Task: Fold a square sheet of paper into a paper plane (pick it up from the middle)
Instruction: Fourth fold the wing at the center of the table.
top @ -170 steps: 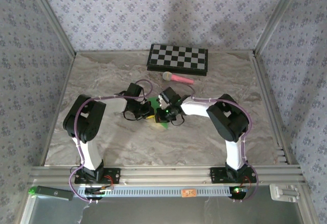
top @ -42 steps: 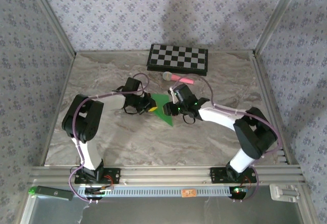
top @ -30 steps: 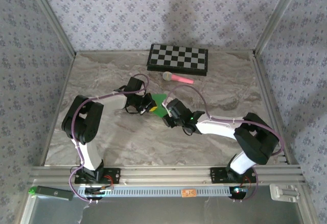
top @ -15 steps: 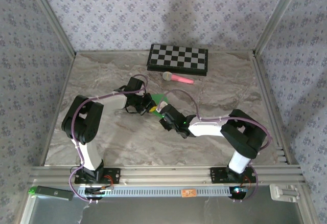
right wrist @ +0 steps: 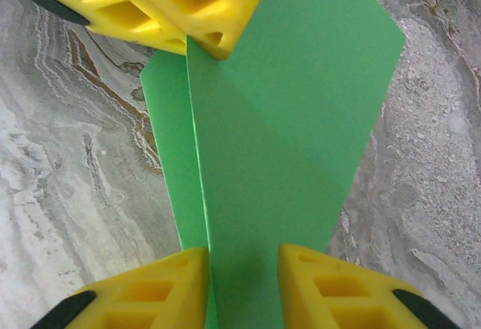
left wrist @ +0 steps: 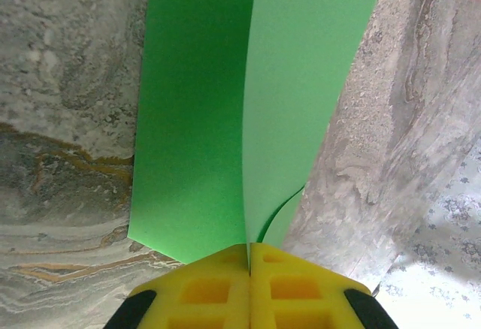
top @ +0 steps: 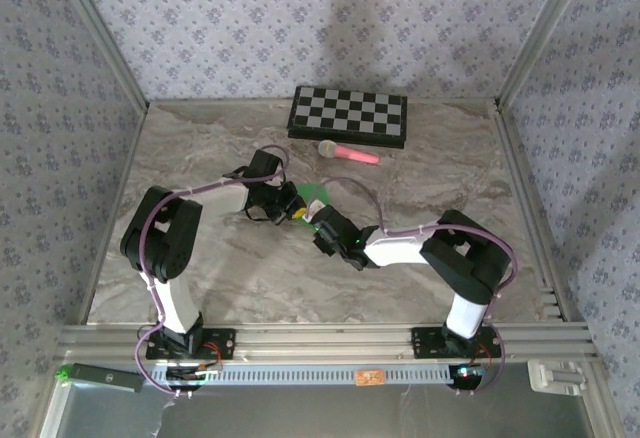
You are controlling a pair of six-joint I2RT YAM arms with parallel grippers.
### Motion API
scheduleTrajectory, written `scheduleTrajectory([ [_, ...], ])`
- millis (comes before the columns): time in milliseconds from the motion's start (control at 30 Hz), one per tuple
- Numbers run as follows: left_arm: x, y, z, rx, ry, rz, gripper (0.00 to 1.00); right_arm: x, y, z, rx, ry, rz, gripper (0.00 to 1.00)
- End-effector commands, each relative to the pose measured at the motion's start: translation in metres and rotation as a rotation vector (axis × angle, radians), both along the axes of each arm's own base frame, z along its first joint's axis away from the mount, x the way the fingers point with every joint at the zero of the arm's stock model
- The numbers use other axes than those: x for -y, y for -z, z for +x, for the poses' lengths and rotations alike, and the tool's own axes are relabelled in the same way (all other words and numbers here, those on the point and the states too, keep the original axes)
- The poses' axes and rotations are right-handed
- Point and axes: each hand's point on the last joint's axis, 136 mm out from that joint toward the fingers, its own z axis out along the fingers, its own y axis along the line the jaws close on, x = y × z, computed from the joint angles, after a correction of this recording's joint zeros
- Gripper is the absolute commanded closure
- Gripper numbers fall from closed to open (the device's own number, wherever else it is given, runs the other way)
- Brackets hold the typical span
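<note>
Left gripper (left wrist: 248, 258) is clamped on the folded green paper sheet (left wrist: 203, 119) at its own fingertips. Opposite, right gripper (right wrist: 244, 269) straddles the sheet's other end, jaws apart. If they close off the crease, the thin paper may skew or crumple. Beyond both hands, the pink-handled microphone (top: 350, 152) and checkered board (top: 348, 115) obstruct nothing.

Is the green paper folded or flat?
Folded: the green paper has a long crease, with layers overlapping, pinched in the shut left tool.
</note>
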Motion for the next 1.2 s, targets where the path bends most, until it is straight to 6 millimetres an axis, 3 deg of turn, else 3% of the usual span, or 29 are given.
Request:
scheduleTrajectory([
  [0,0.007,-0.025,0.001,0.028,0.012,-0.037,0.93,-0.008,-0.003,0.005,0.024,-0.008,-0.004,0.73],
  [433,0.003,-0.027,-0.001,0.029,0.014,-0.023,0.88,-0.009,0.002,0.003,0.003,-0.019,-0.005,0.86],
  [567,-0.011,-0.035,0.005,0.060,-0.024,-0.004,0.77,-0.009,0.004,0.000,-0.017,-0.027,0.010,0.87],
  [733,-0.041,-0.058,0.018,0.158,-0.113,-0.005,0.59,-0.011,0.009,-0.004,-0.077,-0.045,0.065,0.88],
  [800,-0.052,-0.063,0.018,0.192,-0.148,-0.005,0.57,-0.011,0.010,-0.004,-0.100,-0.047,0.091,0.89],
  [933,-0.066,-0.054,0.007,0.225,-0.185,-0.002,0.59,-0.009,0.013,-0.006,-0.153,-0.053,0.153,0.89],
  [1167,-0.046,-0.032,-0.009,0.191,-0.128,-0.073,0.64,-0.007,0.017,-0.007,-0.216,-0.039,0.223,0.88],
])
